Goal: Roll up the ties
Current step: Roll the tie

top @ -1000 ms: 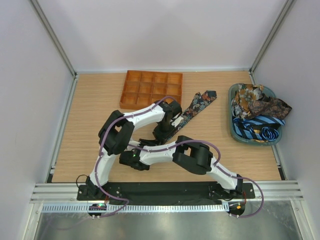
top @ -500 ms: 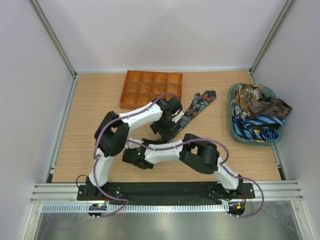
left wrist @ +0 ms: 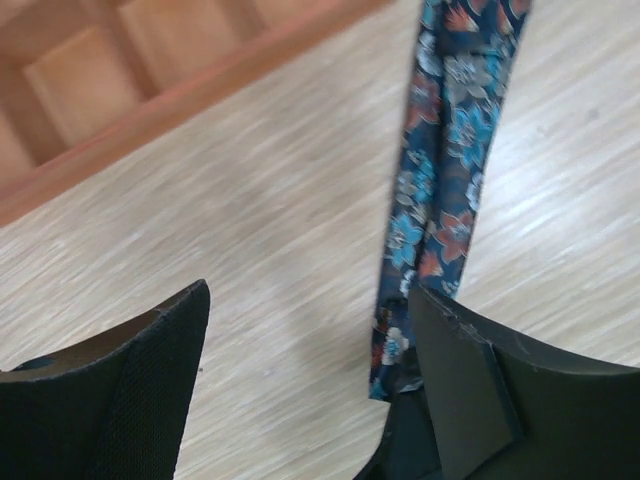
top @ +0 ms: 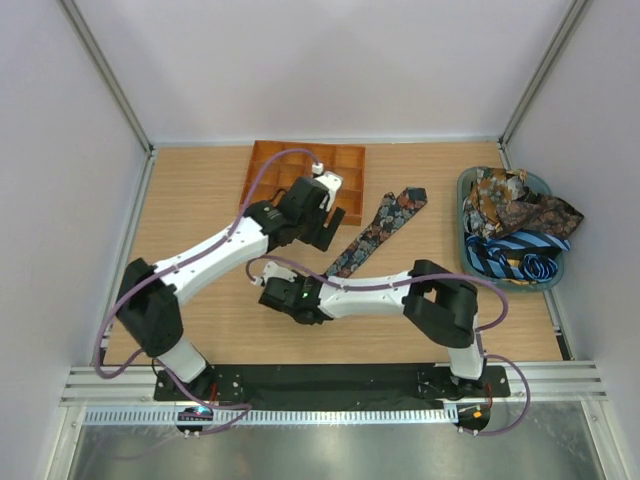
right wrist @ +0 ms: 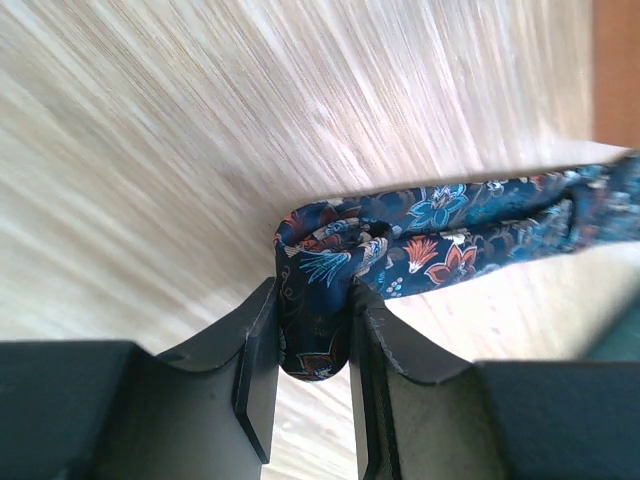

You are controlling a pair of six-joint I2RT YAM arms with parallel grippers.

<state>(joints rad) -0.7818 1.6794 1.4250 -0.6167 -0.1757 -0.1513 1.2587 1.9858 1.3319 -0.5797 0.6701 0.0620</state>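
Toward the far edge of the wooden table (top: 195, 200), left of its middle, an orange tray (top: 345, 160) of square compartments is seen, its near side partly covered by the left arm. In front of the tray, nearer the table's near edge, the right gripper (right wrist: 312, 330) is found; its fingers are clenched on the folded narrow end of a floral tie (top: 375, 228), and in the right wrist view a small loop of the dark blue, orange and teal fabric is seen pinched between the two pads. Just beyond that, at the tray's near right corner, the left gripper (left wrist: 305, 350) is held above the table with its jaws released and spread wide, nothing being gripped; bare wood is seen between them, and the tie's narrow stretch runs just beside one finger. From the clamped end the tie is laid out diagonally across the middle of the table, its broad pointed end lying toward the far right. At the right edge a teal basket (top: 466, 255) is placed, in which more ties (top: 520, 210) are heaped, brown floral ones toward the far side and blue striped ones toward the near side.
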